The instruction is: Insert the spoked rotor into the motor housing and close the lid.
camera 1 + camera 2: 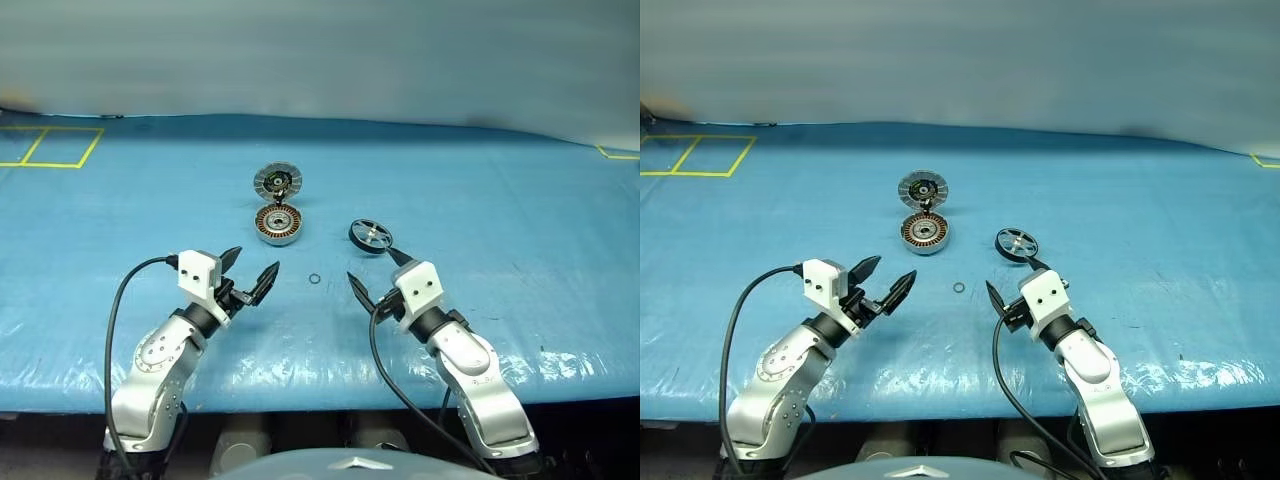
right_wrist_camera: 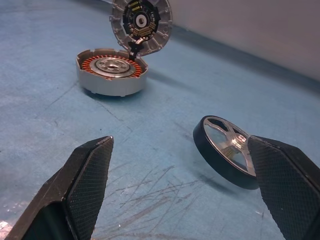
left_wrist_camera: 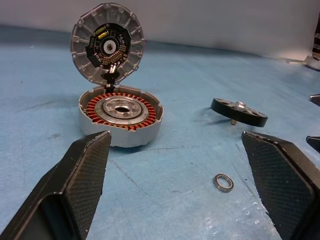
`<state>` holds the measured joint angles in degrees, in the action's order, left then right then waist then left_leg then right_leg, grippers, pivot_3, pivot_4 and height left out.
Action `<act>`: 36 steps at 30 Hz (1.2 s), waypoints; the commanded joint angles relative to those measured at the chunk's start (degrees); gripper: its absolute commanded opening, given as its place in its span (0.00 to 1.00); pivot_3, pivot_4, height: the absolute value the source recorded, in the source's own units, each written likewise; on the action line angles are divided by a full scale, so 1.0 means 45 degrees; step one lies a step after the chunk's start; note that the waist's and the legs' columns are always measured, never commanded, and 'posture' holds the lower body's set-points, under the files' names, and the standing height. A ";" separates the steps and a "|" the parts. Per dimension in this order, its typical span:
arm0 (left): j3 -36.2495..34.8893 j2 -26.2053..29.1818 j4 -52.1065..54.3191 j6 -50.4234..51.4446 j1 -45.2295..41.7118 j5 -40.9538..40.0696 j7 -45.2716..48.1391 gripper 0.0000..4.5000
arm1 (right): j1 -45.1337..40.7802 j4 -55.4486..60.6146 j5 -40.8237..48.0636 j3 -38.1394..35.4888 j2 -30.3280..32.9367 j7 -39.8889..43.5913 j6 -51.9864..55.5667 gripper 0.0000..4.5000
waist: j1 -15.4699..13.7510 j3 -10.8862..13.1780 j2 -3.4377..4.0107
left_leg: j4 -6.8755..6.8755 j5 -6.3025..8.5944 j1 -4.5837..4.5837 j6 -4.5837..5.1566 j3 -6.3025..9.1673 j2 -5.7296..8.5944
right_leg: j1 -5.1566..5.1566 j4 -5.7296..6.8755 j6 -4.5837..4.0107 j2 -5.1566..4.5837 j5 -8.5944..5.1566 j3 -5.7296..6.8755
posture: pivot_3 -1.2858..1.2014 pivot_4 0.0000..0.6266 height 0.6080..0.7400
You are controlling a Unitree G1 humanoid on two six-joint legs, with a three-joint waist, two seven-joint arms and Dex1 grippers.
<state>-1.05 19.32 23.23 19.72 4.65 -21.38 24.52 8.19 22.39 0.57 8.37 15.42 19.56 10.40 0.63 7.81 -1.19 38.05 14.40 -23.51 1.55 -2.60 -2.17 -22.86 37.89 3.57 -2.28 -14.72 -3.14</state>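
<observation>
The motor housing [image 1: 278, 224] stands on the blue table, its copper windings and silver hub showing from above. Its lid [image 1: 277, 181] is hinged up behind it at the far edge, standing upright with the inner face toward me. To the housing's right lies the spoked rotor [image 1: 371, 236], black-rimmed and tilted on its short shaft [image 2: 225, 150]. My left gripper [image 1: 256, 262] hovers open, near and slightly left of the housing [image 3: 121, 115], holding nothing. My right gripper [image 1: 369, 262] is open and empty just in front of the rotor.
A tiny ring [image 1: 315, 279] lies on the table between the two grippers. Yellow tape lines [image 1: 50, 148] mark the far left of the table [image 1: 500, 200], and another piece sits at the far right edge. A pale wall rises behind the table.
</observation>
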 commanded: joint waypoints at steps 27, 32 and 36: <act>0.7603 0.1898 -1.8517 -0.8482 -1.5659 0.9799 0.9032 0.99 | 0.2523 0.0964 -0.0940 -0.0026 -0.1342 -0.2304 -0.1195 1.00 | 0.0136 0.0020 -0.0004 | 0.0001 -0.0006 -0.0173 -0.0004 -0.0029 0.0002 | -0.0164 0.0005 0.0085 0.0053 0.0015 0.0000 | 0.52 0.24 1.00; 0.7626 0.1395 -1.9421 -0.8768 -1.6064 1.0352 0.8952 0.99 | 0.2803 0.1134 -0.1082 -0.0077 -0.1442 -0.2515 -0.1226 1.00 | 0.0014 0.0018 -0.0006 | 0.0028 -0.0005 -0.0180 -0.0003 -0.0024 0.0004 | -0.0156 0.0005 0.0097 0.0050 0.0023 0.0001 | 0.52 0.24 1.00; 0.7455 0.1014 -1.9857 -0.8722 -1.6144 1.0422 0.8825 0.99 | 0.2768 0.1101 -0.1152 -0.0153 -0.1383 -0.2538 -0.1221 1.00 | 0.0003 0.0018 -0.0007 | 0.0044 -0.0005 -0.0182 -0.0001 -0.0021 0.0005 | -0.0149 0.0009 0.0108 0.0049 0.0030 0.0000 | 0.52 0.24 1.00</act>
<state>33.05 24.78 -65.29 -19.23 -67.20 24.97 64.36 20.75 25.29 -4.40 8.41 9.02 8.43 6.23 0.64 7.89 -1.22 38.26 14.38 -24.33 1.54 -2.69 -2.15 -23.52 37.94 4.06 -2.05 -14.57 -3.14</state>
